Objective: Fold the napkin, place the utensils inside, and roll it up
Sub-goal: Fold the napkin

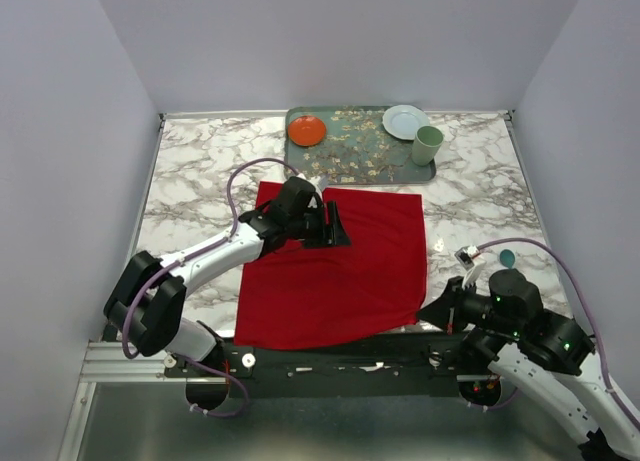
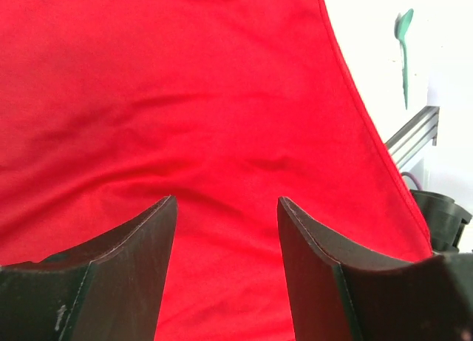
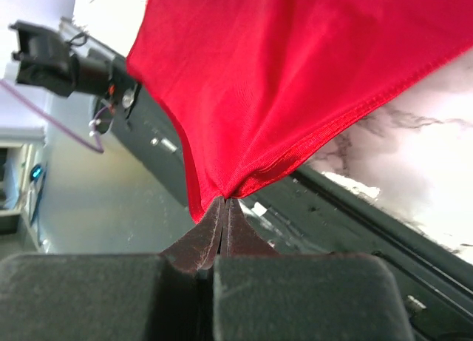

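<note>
Two grippers at work, fold not yet made.

Layout, all relative to the tray (image 1: 352, 161): the napkin (image 1: 340, 276) lies spread on the table (image 1: 195, 181) on the tray's near side. Its far edge is just beside the tray's near rim, and its near edge reaches the table's front edge. The utensils (image 1: 506, 256) show only as one teal sliver, nearer the arms than the tray's right end and clear of the cloth.

Left gripper (image 1: 338, 226): jaws apart over the napkin's far-left part, just on the near side of the tray's middle, with no cloth between them. The fingertips float above the fabric.

Right gripper (image 3: 224, 206): clamped on the napkin's corner farthest from the tray, on the right. The bite is very small, only the hem tip.

Risks, as judged:
1. The corner slips free when lifted toward the tray, because so little cloth is pinched.
2. If the left gripper does not come down to pin the cloth, the whole napkin slides toward the tray or bunches instead of folding.
3. A diagonal pull from one corner gives a skewed fold, leaving a poor pocket for the utensils.
4. The right arm's sweep brushes the utensils, which lie close beside it, and knocks them farther from the tray.
</note>
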Robot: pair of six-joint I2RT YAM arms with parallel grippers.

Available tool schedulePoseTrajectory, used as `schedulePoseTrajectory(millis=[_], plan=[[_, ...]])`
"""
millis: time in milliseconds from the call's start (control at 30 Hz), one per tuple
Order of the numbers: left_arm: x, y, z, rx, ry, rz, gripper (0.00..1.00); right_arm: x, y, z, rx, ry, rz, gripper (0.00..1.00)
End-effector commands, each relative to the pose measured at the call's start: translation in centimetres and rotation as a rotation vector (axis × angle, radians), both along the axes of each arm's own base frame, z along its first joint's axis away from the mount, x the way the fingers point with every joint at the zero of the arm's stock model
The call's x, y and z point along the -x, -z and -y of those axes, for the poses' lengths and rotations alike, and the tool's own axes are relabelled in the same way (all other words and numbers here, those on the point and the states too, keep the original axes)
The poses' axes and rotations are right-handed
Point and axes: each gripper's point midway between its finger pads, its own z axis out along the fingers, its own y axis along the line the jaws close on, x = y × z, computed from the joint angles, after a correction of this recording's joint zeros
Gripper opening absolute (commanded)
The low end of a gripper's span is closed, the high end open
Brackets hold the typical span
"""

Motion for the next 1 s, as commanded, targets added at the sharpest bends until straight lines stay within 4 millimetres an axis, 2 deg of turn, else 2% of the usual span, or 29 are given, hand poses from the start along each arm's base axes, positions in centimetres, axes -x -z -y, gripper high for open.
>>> schedulePoseTrajectory(millis=[0,100,200,333,467,533,567,633,667,700,733,800,833,867,900,933,967], plan=[[0.3,-1.1,-0.7,0.005,-0.036,0.031,0.65,2.3,0.7,0.3,-0.002,-0.075,-0.052,0.01],[0.4,-1.3,-0.8,0.003,-0.039,0.036,0.66,2.3,0.6,1.4,0.015,-0.028,-0.044,0.01],[0.6,-0.7,-0.6,-0.013,-0.029,0.025,0.66,2.2,0.0,1.6,0.0,-0.008,-0.028,0.01],[0.9,-0.2,-0.7,-0.027,-0.024,0.019,0.66,1.8,-0.2,0.9,0.006,-0.028,-0.036,0.01],[0.8,-0.6,-2.0,-0.081,-0.045,0.047,0.66,0.2,-0.4,-0.3,0.07,-0.039,-0.056,0.01],[-0.1,-1.4,-3.0,-0.121,-0.091,0.097,0.65,-0.8,-1.5,-1.4,0.07,-0.067,-0.039,0.01],[-0.3,-2.6,-3.9,-0.124,-0.121,0.127,0.66,-1.3,-1.9,-2.0,0.075,-0.085,-0.032,0.01],[-1.4,-3.6,-5.7,-0.144,-0.209,0.172,0.66,-3.3,-2.3,-4.1,0.094,-0.12,-0.023,0.01],[-2.2,-4.7,-7.5,-0.141,-0.275,0.195,0.66,-4.1,-2.5,-4.8,0.099,-0.127,-0.019,0.01],[-2.6,-5.2,-8.4,-0.141,-0.308,0.207,0.66,-5.7,-1.8,-6.4,0.129,-0.144,-0.041,0.01],[-3.0,-5.7,-9.5,-0.141,-0.342,0.217,0.66,-6.4,-2.0,-7.3,0.135,-0.179,-0.023,0.01],[-3.8,-7.3,-12.2,-0.133,-0.417,0.246,0.66,-9.1,-3.5,-9.5,0.131,-0.18,0.012,0.01],[-4.1,-7.8,-13.2,-0.134,-0.442,0.261,0.67,-10.4,-1.7,-10.8,0.183,-0.204,-0.038,0.01],[-4.1,-8.7,-14.1,-0.134,-0.461,0.279,0.67,-12.1,-3.9,-12.2,0.163,-0.199,-0.003,0.01],[-4.6,-9.4,-15.4,-0.142,-0.499,0.293,0.67,-13.2,-4.3,-13.2,0.164,-0.204,0.001,0.01],[-4.7,-9.8,-16.2,-0.166,-0.508,0.313,0.67,-14.5,-2.1,-14.6,0.209,-0.23,-0.055,0.01],[-4.9,-11.0,-17.1,-0.174,-0.54,0.345,0.68,-15.3,-2.5,-15.8,0.201,-0.25,-0.051,0.01]])
